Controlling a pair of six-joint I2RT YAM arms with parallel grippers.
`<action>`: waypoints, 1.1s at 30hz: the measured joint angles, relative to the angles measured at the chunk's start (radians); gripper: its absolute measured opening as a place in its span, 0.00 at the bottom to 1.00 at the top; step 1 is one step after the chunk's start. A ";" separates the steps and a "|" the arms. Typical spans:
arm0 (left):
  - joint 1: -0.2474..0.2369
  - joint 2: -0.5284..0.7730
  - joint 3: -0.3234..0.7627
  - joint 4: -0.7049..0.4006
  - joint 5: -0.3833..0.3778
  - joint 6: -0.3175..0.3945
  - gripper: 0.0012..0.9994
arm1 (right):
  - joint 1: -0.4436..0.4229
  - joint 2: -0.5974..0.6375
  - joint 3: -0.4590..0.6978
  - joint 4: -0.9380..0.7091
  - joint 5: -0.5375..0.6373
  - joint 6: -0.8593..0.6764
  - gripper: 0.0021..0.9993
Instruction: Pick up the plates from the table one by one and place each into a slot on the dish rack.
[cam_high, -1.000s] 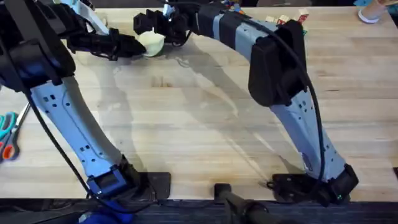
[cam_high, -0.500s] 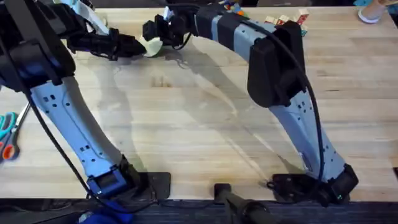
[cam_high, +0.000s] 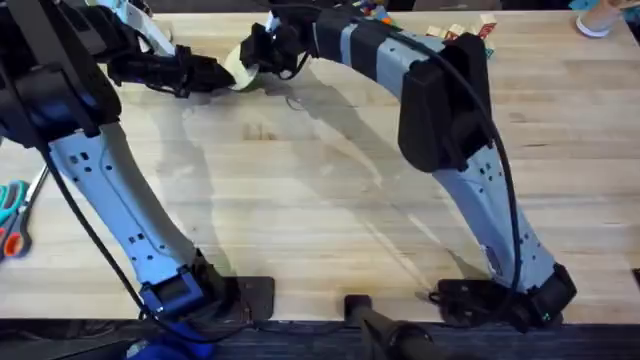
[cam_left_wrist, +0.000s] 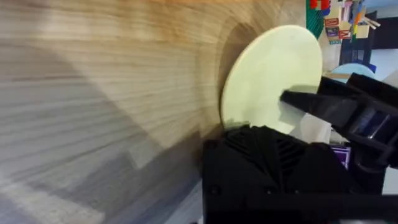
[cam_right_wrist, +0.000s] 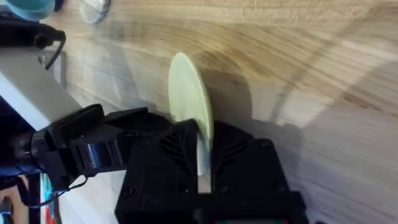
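Gripping the cream-white plate (cam_high: 238, 66) by its rim, the right gripper (cam_high: 256, 52) sits at the far side of the table (cam_high: 330, 200), its two black fingers closed down to the plate's thickness; the right wrist view shows the plate (cam_right_wrist: 191, 118) edge-on, standing upright between those fingers with its lower edge near the wood. Just beside the plate on its other side is the left gripper (cam_high: 218, 75), reaching in from the left arm; its fingertips lie against or right next to the plate's rim, and I cannot tell from the overhead view how far its fingers are parted or whether they have hold of anything. From the left wrist view the plate (cam_left_wrist: 272, 78) shows as a pale round face tilted up off the table, casting a shadow on the planks behind it, with the right gripper's black finger (cam_left_wrist: 323, 106) crossing its right edge. Well away from the plate, at the table's left edge, lie scissors (cam_high: 10, 215) with teal and orange handles
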 joint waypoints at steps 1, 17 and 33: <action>0.000 0.000 0.000 -0.002 0.000 0.000 0.04 | 0.000 0.000 0.000 0.001 0.000 0.000 0.09; 0.003 -0.126 -0.003 -0.050 -0.096 -0.005 0.04 | -0.008 -0.001 0.000 0.032 -0.013 -0.005 0.05; 0.015 -0.561 -0.003 -0.292 -0.438 -0.083 0.04 | -0.043 -0.232 -0.002 -0.253 -0.016 -0.293 0.03</action>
